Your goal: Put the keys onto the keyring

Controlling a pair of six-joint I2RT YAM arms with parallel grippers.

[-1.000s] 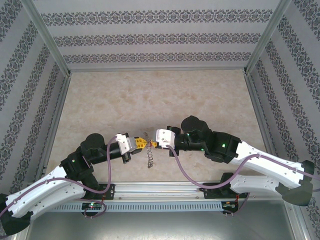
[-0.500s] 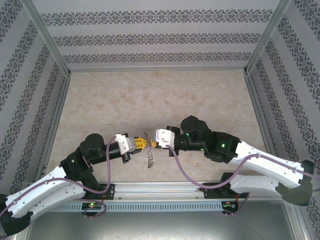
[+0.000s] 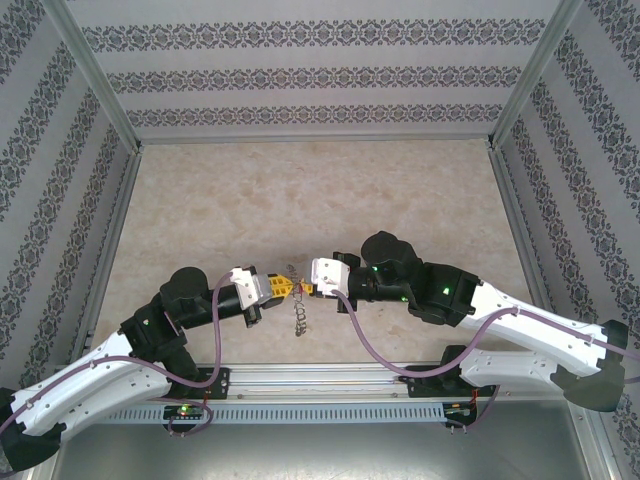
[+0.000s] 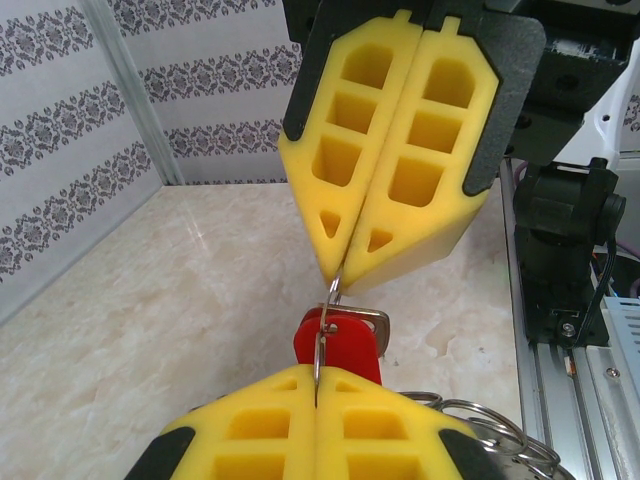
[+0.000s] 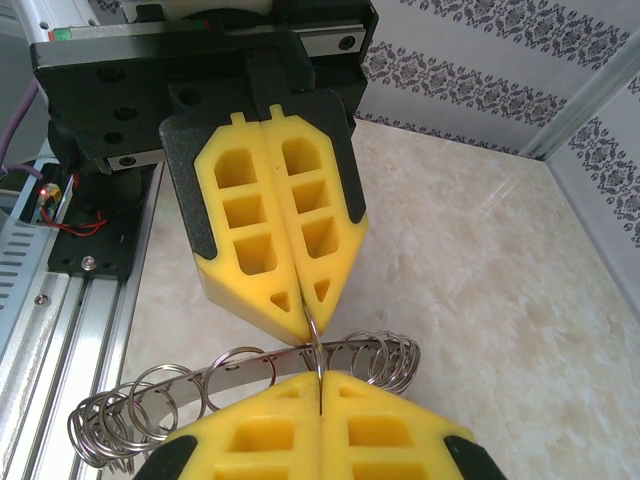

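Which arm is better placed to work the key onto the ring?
Probably the right gripper: the red key hangs at its tips, by the wire loop it and the left gripper pinch.

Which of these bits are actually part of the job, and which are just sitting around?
Part of the job: red key; grey keyring with wire loops; left tool and right tool, both pinching one of its thin loops.
Just there: marble-look table; patterned walls; purple cables.
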